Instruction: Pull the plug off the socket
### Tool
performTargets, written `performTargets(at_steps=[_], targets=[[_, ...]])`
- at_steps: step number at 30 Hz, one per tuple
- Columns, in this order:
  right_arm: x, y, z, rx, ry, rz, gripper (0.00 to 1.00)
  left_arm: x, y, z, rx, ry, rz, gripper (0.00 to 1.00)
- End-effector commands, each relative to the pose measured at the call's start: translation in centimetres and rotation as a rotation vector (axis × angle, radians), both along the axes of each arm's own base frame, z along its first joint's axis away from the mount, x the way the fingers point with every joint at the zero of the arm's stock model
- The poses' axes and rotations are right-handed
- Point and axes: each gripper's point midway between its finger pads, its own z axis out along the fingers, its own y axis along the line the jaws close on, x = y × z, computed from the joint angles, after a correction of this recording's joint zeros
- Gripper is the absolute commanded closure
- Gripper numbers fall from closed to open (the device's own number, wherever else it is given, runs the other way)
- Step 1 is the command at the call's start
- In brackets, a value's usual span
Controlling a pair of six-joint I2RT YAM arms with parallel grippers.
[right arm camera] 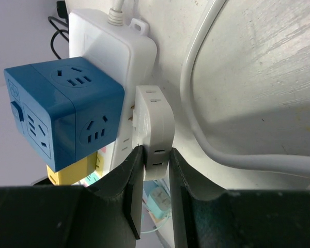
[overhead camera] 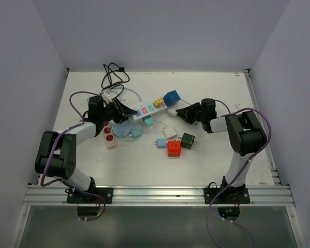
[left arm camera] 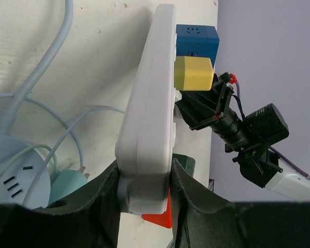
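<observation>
Two arms: they reach inward from opposite sides and meet at the power strip (overhead camera: pixel 144 110) near the middle of the table (overhead camera: pixel 222 160).
Left gripper (left arm camera: pixel 144 199): its fingers are clenched on one end of the power strip, with one dark finger pressed against each long side.
Right gripper (right arm camera: pixel 155 157): its fingers are pinched on the white plug (right arm camera: pixel 154 124), and both tips touch the plug's flat sides.
White plug: it sits at the far end of the strip from the left gripper, right beside the blue cube adapter (right arm camera: pixel 62 113). A narrow gap shows between the plug and the strip's face, with a bit of prong visible in it.
Power strip: it is white and long, and lies at a slant in the overhead view. In the left wrist view it is seen on edge.
Strip's other loads: the blue cube adapter sits at the end and a yellow cube adapter (left arm camera: pixel 194 73) is next to it.
White cable (right arm camera: pixel 206 103): it curves across the table just past the plug.
Loose pieces nearer the arms' bases: a red cube (overhead camera: pixel 174 148), a dark green cube (overhead camera: pixel 187 140) and a small white adapter (overhead camera: pixel 170 132) lie close together, well apart from both grippers.
Under the left arm: a round pale-blue socket (overhead camera: pixel 123 130) lies beside a teal plug (overhead camera: pixel 136 133).
Black cable (overhead camera: pixel 113 72): it is looped at the far edge of the table.
</observation>
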Motion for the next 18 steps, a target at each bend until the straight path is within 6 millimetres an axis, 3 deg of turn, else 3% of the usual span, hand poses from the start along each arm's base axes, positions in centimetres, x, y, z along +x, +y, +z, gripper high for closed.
performTargets(at_steps=[1,9,14,18], targets=[[0.4,-2.5,-0.3,-0.056,-0.017,-0.042,1.0,2.4,3.5,0.1,0.04,-0.056,0.158,1.0],[0.4,-0.7,0.9,-0.008,-0.039,-0.032,1.0,2.1,3.1,0.2,0.057,-0.091,0.19,1.0],[-0.5,2.1,1.6,-0.01,-0.044,0.014,1.0,2.1,1.2,0.7,0.089,-0.115,0.192,1.0],[-1.3,3.1,1.5,-0.013,-0.036,0.025,1.0,1.9,0.0,0.4,0.093,-0.112,0.177,1.0]])
